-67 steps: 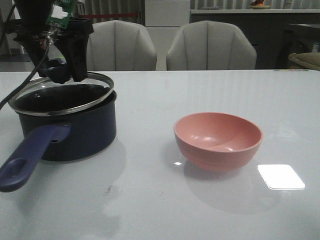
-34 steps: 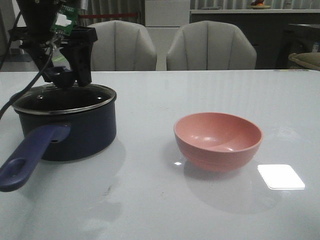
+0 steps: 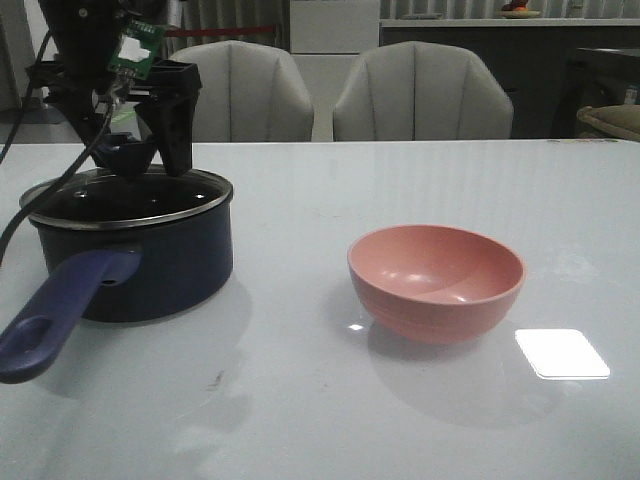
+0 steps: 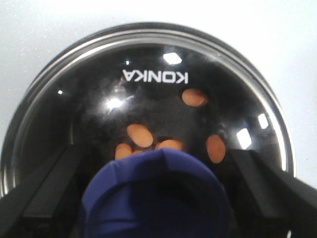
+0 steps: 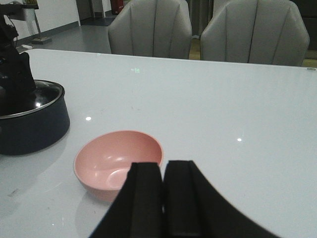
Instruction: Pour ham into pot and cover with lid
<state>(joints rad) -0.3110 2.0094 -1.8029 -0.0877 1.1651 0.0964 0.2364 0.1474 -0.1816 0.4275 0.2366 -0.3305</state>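
The left gripper hangs in the upper left of the front view with its two black fingers spread wide, one on each side of the dark blue knob and not pressing it. That knob belongs to the lid, which sits flat on the pot with its silver rim all the way around the top edge. Through the glass, the left wrist view shows the ham as a few small orange pieces lying on the black bottom of the pot. The pot stands at the left of the front view on the white table, and its long purple-blue handle points toward the lower left corner. A pink bowl sits well apart from the pot, near the middle of the table. The right gripper shows at the bottom of its own wrist view, fingers pressed together with nothing between them, near the bowl. Two grey chairs stand behind the table.
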